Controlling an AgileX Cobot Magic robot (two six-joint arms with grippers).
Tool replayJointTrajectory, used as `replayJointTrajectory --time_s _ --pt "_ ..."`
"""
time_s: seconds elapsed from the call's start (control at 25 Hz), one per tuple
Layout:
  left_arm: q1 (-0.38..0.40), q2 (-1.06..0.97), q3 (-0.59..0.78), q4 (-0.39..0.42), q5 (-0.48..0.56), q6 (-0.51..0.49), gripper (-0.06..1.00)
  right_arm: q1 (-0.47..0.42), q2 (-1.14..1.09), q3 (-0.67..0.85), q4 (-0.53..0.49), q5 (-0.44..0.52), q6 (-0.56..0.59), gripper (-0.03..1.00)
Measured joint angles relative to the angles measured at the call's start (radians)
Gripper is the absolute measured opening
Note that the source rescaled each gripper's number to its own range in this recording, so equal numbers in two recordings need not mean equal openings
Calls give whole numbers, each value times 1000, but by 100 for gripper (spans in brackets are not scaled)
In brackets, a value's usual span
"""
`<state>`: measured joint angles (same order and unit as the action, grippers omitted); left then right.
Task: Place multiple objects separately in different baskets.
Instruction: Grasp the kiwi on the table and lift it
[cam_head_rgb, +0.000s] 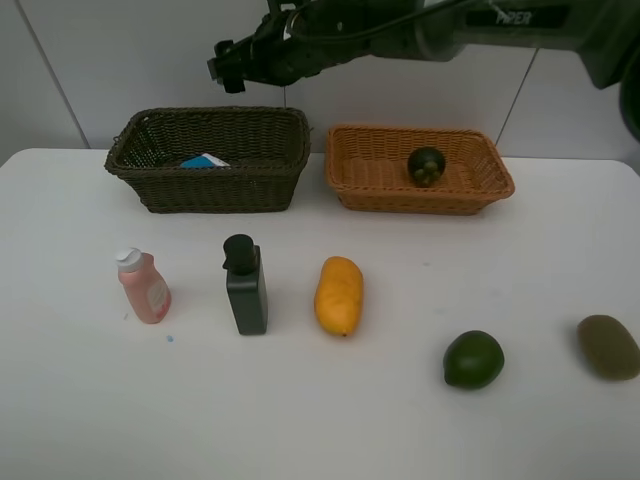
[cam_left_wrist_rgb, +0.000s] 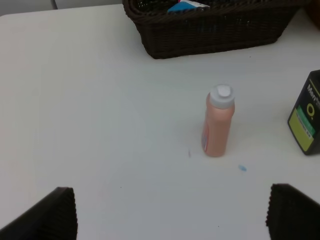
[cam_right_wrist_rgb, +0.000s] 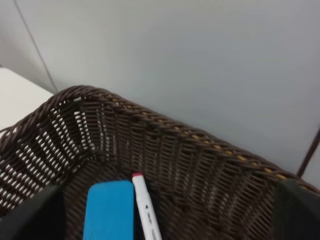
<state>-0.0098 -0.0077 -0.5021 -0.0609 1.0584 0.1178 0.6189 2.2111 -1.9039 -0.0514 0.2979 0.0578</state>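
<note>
White tabletop (cam_left_wrist_rgb: 100, 100) holds the pink bottle (cam_left_wrist_rgb: 218, 125) ahead of the left pincer (cam_left_wrist_rgb: 170, 214).

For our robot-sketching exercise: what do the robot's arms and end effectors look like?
The right arm is dark grey and black, tubular, with white PIPER lettering and thin black cables, ending in the black right end effector. The left end effector shows two black fingers with ribbed edges.

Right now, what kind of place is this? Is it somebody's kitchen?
Probably a robot lab or test bench, not a kitchen. A black robot arm hangs above a dark wicker basket beside an orange basket, and a pink bottle, pump bottle and mango sit lined up on a plain white table.
</note>
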Motion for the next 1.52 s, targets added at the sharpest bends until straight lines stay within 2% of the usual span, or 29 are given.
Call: replayJointTrajectory --time_s 0.2,0.32,0.72,0.88,1.2,1.52 --pt "0 0 0 0 0 0 100 -29 -88 8 -34 166 0 100" --pt "0 0 0 0 0 0 100 -60 -148 65 -48 239 0 100" --pt "0 0 0 0 0 0 100 -211 -427 437 -98 326 1 100" --pt "0 0 0 0 0 0 100 -276 -524 556 -104 392 1 100" --pt "0 0 0 0 0 0 100 -383 -666 715 -123 563 1 100" --pt "0 0 0 0 0 0 100 -515 -777 873 -129 624 1 100"
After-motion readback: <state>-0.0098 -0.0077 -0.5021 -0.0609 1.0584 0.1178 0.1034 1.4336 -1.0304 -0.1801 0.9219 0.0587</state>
